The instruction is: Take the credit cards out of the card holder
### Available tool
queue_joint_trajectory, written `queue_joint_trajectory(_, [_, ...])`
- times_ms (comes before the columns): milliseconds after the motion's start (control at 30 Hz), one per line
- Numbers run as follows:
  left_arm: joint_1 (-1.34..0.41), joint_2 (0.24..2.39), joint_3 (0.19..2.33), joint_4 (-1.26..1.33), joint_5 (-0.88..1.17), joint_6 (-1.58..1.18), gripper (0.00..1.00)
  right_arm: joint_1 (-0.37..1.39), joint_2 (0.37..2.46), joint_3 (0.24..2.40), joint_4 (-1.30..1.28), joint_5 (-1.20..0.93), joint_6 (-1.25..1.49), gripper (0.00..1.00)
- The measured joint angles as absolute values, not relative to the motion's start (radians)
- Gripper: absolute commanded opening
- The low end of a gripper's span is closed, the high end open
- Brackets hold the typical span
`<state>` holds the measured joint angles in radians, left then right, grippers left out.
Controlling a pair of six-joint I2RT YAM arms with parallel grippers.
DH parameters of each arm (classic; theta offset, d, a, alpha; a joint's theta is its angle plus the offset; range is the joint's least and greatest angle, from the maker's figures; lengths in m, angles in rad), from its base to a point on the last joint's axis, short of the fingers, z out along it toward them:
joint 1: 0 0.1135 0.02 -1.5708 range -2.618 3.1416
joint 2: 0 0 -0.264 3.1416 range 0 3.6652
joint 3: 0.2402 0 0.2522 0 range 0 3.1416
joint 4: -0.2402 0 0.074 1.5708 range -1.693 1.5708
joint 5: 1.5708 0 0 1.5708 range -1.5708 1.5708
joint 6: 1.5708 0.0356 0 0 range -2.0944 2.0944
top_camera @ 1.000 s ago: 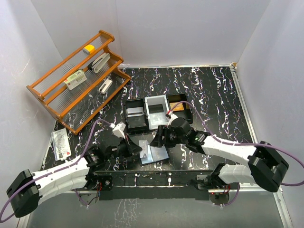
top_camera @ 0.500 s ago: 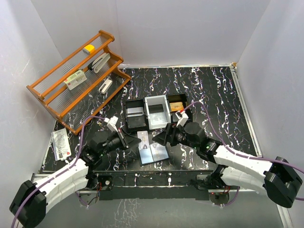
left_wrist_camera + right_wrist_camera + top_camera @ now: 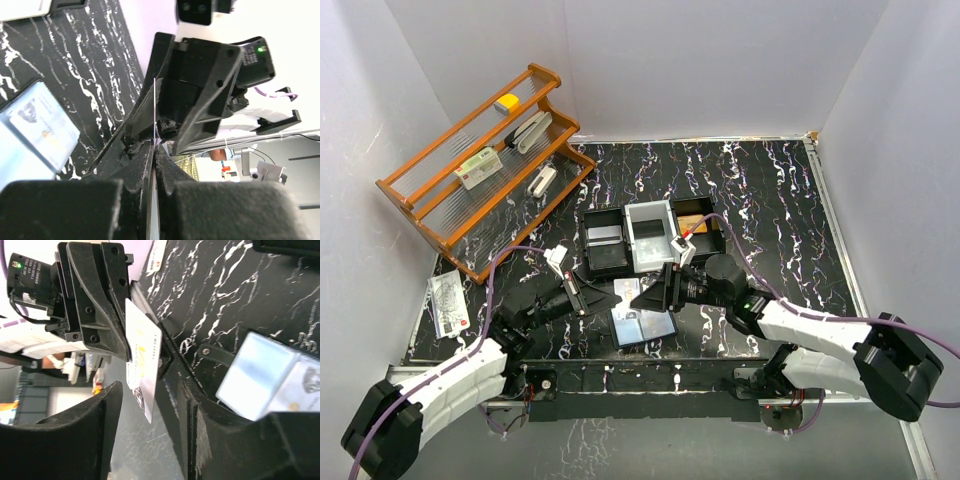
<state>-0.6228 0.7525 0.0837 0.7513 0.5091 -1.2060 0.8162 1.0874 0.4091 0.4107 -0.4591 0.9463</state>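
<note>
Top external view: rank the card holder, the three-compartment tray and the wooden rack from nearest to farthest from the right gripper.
1. card holder, lying open just on the near side of the right gripper.
2. three-compartment tray, just beyond the gripper, mid-scene.
3. wooden rack, far back left.

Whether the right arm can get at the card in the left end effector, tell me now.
Probably yes: the left end effector is shut on one end of the card, and the right end effector's open jaws face its free end, nothing between.

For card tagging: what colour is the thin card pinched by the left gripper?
White card with yellow print; right wrist view.
</note>
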Motion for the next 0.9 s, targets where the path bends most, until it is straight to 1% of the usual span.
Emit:
queue_joint_trajectory(67, [-0.623,0.722,0.084,0.752,0.511,-1.213,0.0,0.816,1.105,0.409,0.443,-0.492,0.971,0.36])
queue_joint_trajectory(167, [-0.623,0.702,0.084,0.756,0.514,-1.221,0.0,0.816,1.135,0.409,0.513,-0.542,1.008,0.28])
queue_joint_trajectory(267, [-0.623,0.705,0.084,0.757,0.521,-1.229,0.0,0.816,1.163,0.399,0.595,-0.583,1.052,0.14])
queue_joint_trajectory(300, [-0.623,0.706,0.084,0.759,0.524,-1.232,0.0,0.816,1.169,0.395,0.61,-0.59,1.061,0.05])
queue_joint_trajectory(333, [-0.623,0.706,0.084,0.762,0.527,-1.235,0.0,0.816,1.176,0.395,0.617,-0.598,1.071,0.0])
queue_joint_trajectory(567, [-0.623,0.686,0.084,0.739,0.531,-1.232,0.01,0.808,1.185,0.395,0.633,-0.621,1.093,0.0])
queue_joint_trajectory(600, [-0.623,0.685,0.084,0.737,0.531,-1.231,0.13,0.806,1.185,0.395,0.632,-0.624,1.093,0.0])
queue_joint_trajectory(633, [-0.623,0.685,0.084,0.735,0.53,-1.23,0.31,0.804,1.185,0.397,0.628,-0.627,1.093,0.0])
queue_joint_trajectory(667, [-0.623,0.685,0.084,0.731,0.528,-1.224,0.47,0.802,1.185,0.4,0.623,-0.629,1.091,0.0])
queue_joint_trajectory(700, [-0.623,0.683,0.084,0.72,0.527,-1.216,0.58,0.798,1.185,0.405,0.614,-0.628,1.085,0.0])
queue_joint_trajectory(733, [-0.623,0.682,0.084,0.708,0.524,-1.203,0.74,0.794,1.185,0.413,0.602,-0.628,1.078,0.0])
queue_joint_trajectory(767, [-0.623,0.678,0.086,0.68,0.515,-1.2,0.85,0.788,1.185,0.43,0.572,-0.627,1.064,0.0])
queue_joint_trajectory(800, [-0.623,0.671,0.088,0.652,0.506,-1.19,0.9,0.785,1.185,0.444,0.546,-0.623,1.047,0.0])
queue_joint_trajectory(900, [-0.623,0.63,0.117,0.514,0.45,-1.139,0.98,0.78,1.182,0.509,0.434,-0.585,0.977,0.0])
